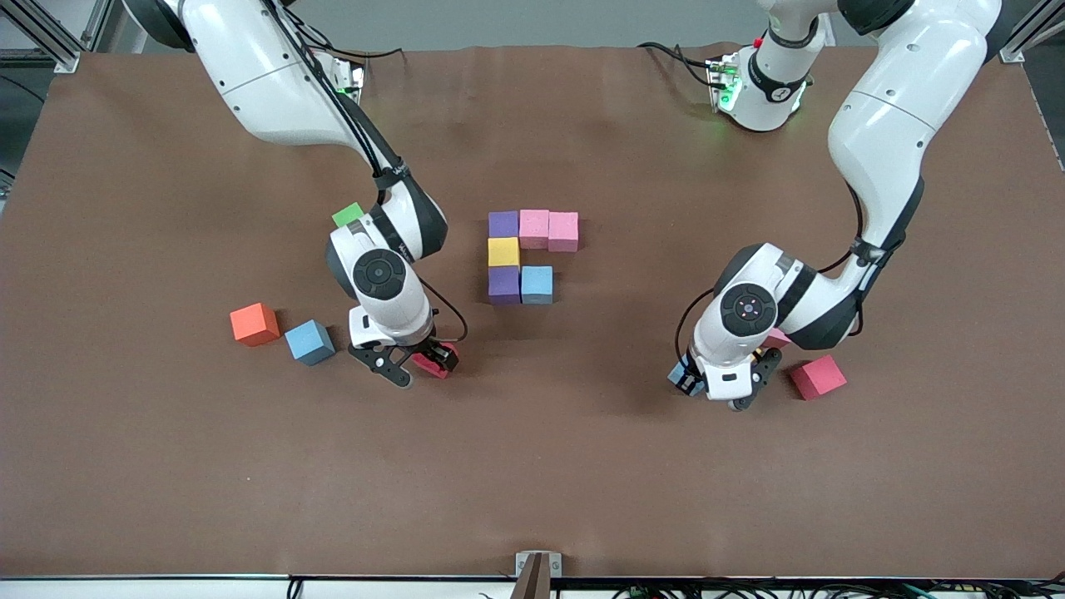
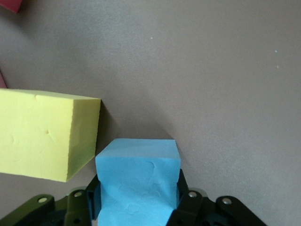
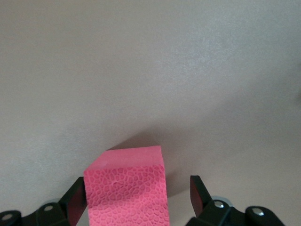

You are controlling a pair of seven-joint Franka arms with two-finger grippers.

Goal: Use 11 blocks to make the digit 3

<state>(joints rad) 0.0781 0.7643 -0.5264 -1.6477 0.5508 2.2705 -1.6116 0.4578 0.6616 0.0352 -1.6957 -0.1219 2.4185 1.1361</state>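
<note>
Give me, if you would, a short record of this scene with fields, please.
Built: six blocks joined at the centre
Left claw: shut on a blue block; yellow block beside it
Right claw: open around a red block
Loose, left arm's end: second red block
Loose, right arm's end: second blue block, orange cube

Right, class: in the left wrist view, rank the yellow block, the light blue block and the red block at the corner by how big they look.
1. Yellow block
2. Light blue block, though nearest the camera and partly hidden by the left hand
3. Red block, cut off by the frame, so unsure
</note>
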